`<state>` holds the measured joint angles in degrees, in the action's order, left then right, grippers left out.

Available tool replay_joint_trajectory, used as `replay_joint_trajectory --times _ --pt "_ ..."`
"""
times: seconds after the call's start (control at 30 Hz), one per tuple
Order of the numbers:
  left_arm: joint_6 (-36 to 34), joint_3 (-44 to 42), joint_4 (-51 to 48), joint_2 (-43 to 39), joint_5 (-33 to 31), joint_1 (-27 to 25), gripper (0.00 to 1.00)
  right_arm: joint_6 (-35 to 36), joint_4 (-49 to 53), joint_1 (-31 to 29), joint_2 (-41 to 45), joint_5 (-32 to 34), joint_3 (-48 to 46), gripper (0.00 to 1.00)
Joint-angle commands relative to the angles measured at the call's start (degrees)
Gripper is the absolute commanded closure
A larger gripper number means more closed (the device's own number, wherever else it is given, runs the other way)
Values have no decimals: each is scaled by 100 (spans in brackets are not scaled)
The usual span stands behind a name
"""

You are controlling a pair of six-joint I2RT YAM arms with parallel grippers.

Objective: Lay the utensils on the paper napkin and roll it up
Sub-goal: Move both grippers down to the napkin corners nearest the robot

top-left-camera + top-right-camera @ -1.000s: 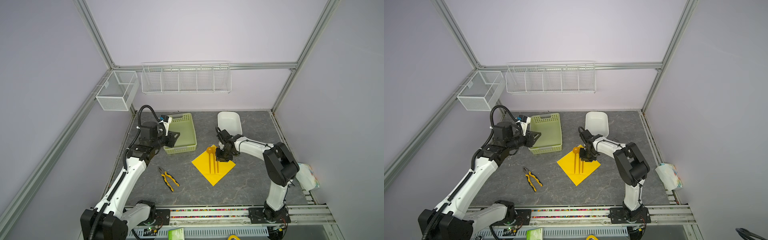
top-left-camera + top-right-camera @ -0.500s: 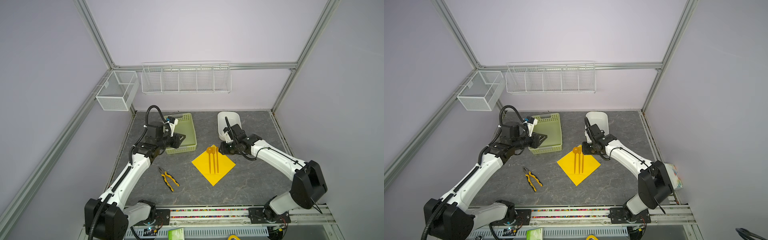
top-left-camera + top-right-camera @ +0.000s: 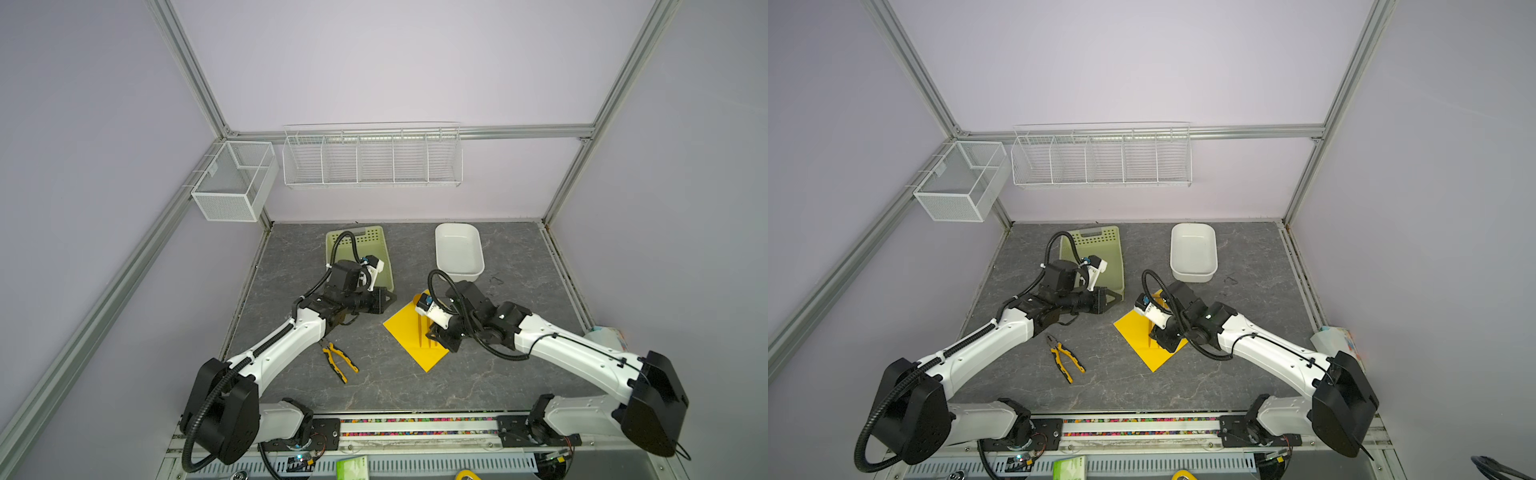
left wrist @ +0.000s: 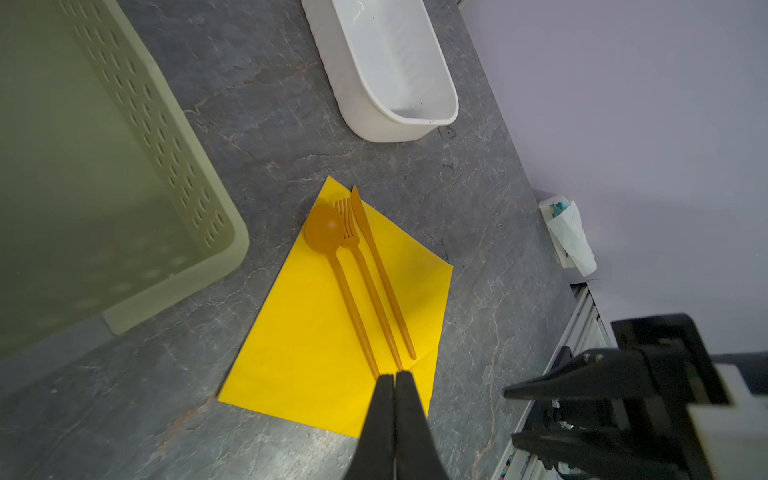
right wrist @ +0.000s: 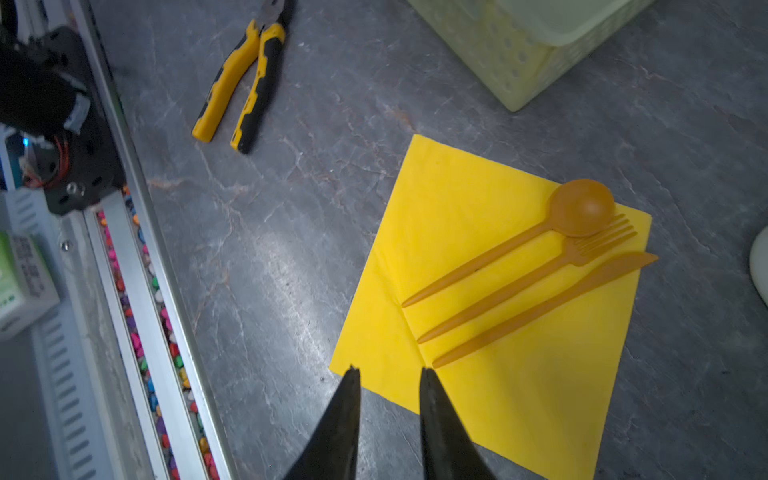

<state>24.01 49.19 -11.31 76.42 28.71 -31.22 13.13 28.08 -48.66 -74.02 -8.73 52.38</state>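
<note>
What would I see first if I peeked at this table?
The bright yellow napkin jumps out from the middle of the dark grey table, lying like a diamond in both top views. An orange spoon, fork and knife lie side by side on it. Yellow-and-black pliers lie apart from it, to its left in a top view.

Readable text: none in any view.
Green-and-white box (image 5: pixel 18 286): rows of dark print on its pale side, lying just beside the rail (image 5: pixel 141 257); too blurred to make out a single word.
Box in a top view (image 3: pixel 352 468): only its green top shows, in front of the rail; no letters can be told.
Wrapped packet (image 4: pixel 570 235): coloured print at one end, near the rail's right end; too small to read.
</note>
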Motion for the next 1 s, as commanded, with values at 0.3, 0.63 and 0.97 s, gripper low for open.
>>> replay_joint_trajectory --times 0.3,0.63,0.97 --pt "525 -465 397 371 -234 -360 100 1450 124 -945 -602 196 -531 70" --pt "535 -510 384 355 -298 -358 100 1578 175 -987 -1252 361 -351 67" --pt "454 -476 242 330 -417 -359 100 1588 78 -985 -1740 409 -46 66"
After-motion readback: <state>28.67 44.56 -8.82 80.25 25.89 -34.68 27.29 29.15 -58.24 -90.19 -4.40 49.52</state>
